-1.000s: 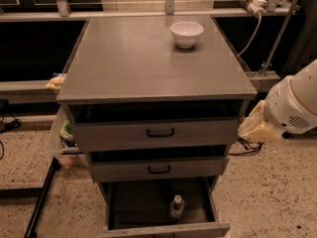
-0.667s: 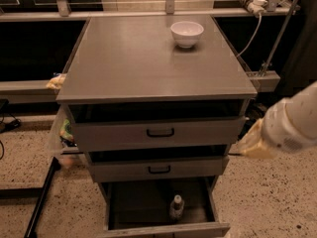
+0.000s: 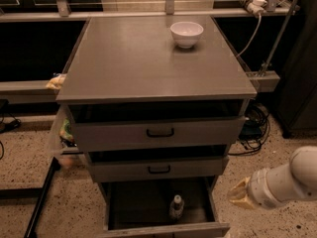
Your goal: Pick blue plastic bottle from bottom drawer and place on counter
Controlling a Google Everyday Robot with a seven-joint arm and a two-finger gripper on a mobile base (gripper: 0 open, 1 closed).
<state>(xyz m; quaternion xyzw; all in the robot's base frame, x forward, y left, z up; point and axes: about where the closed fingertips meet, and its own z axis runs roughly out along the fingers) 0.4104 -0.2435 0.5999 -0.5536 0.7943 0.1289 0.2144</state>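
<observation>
Lab: metal drawer cabinet [image 3: 198, 131], cables [image 3: 255, 128]; tool [image 3: 240, 195] lower right.

Bottom drawer [image 3: 163, 229] pulled out, tray open from above; bottle [image 3: 176, 207] upright near its middle, dark tray floor free to its left and right, bounded by side walls and front rim. Middle drawer [image 3: 158, 169] and top drawer [image 3: 158, 132] jut over the tray's rear, just above and behind the bottle. Gripper [image 3: 240, 195] low at right, outside the drawer's right wall; counter [image 3: 148, 63] carries a bowl [image 3: 186, 33] right of centre, with broad flat surface free in front and left of it.
</observation>
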